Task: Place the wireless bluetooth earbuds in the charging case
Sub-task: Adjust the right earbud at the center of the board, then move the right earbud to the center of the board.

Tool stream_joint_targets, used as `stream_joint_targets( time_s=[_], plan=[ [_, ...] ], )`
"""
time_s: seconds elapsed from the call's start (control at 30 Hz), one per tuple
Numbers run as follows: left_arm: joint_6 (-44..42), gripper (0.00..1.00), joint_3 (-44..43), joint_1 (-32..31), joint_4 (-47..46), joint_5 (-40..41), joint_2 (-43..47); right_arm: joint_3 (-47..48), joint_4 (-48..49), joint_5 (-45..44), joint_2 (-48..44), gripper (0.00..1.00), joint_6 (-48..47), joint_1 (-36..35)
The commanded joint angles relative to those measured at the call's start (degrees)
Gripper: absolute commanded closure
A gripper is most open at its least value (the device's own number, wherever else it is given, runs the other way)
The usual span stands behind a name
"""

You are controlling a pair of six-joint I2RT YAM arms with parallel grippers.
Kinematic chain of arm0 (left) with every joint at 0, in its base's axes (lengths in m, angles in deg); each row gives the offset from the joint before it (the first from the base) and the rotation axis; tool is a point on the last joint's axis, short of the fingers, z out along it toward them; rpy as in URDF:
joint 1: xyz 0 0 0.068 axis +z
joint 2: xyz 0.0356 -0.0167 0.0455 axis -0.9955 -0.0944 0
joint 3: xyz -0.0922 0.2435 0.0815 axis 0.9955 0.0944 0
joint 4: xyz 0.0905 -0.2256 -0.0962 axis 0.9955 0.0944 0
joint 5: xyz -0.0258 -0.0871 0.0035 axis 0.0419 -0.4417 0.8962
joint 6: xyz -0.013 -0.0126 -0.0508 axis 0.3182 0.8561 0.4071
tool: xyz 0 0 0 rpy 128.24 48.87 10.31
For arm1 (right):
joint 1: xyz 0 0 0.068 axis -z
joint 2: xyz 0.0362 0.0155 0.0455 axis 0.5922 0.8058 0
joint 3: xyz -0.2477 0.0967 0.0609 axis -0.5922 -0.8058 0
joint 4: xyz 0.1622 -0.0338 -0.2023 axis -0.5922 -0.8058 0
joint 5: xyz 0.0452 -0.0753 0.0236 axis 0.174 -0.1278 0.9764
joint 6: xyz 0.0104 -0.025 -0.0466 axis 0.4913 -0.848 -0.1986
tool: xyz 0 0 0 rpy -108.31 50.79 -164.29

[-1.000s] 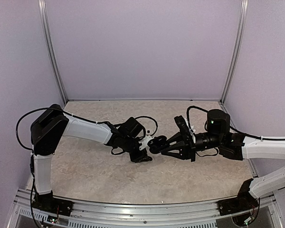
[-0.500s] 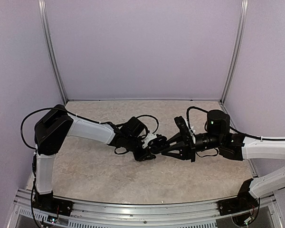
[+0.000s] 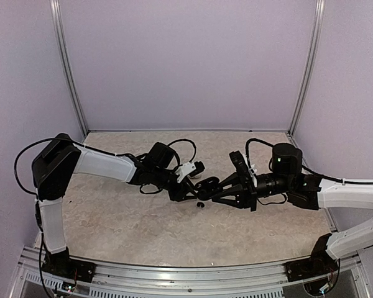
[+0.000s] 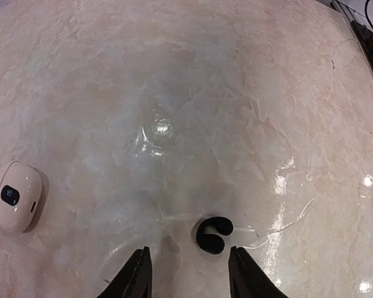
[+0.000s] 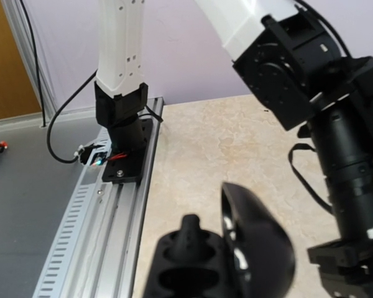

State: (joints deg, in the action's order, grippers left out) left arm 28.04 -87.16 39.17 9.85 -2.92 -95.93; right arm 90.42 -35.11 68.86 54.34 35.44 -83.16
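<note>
One tiny black earbud (image 4: 212,235) lies loose on the table, just ahead of and between my left gripper's fingertips (image 4: 140,273); it also shows in the top view (image 3: 201,204). My left gripper (image 3: 189,191) is open and empty, pointing down above it. My right gripper (image 3: 212,187) is shut on the black charging case (image 5: 199,267), held above the table with its lid (image 5: 261,245) open. A second black earbud (image 5: 190,231) stands in the case's upper socket. The lower socket looks empty.
A cream pebble-shaped case (image 4: 15,196) with a small dark display lies on the table beyond my left gripper. The left arm's base and the aluminium rail (image 5: 105,205) show behind the held case. Enclosure walls ring the table.
My left gripper has risen beside the held case it was touching. A black earbud now shows on the table below it. The right arm has barely moved.
</note>
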Motion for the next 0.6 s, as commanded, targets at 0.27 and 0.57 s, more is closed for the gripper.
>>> stream_joint_targets(
  time_s=[0.27, 0.57],
  plan=[
    [-5.56, 0.59, -9.80, -1.03, 2.53, -1.47, -7.57, -0.34, -0.57, -0.20, -1.76, 1.00, 0.37, 0.36],
    [-6.42, 0.59, -10.78, -2.70, 4.30, 3.40, -10.19, -0.30, -0.93, -0.09, -1.86, 1.00, 0.33, 0.36]
  ],
)
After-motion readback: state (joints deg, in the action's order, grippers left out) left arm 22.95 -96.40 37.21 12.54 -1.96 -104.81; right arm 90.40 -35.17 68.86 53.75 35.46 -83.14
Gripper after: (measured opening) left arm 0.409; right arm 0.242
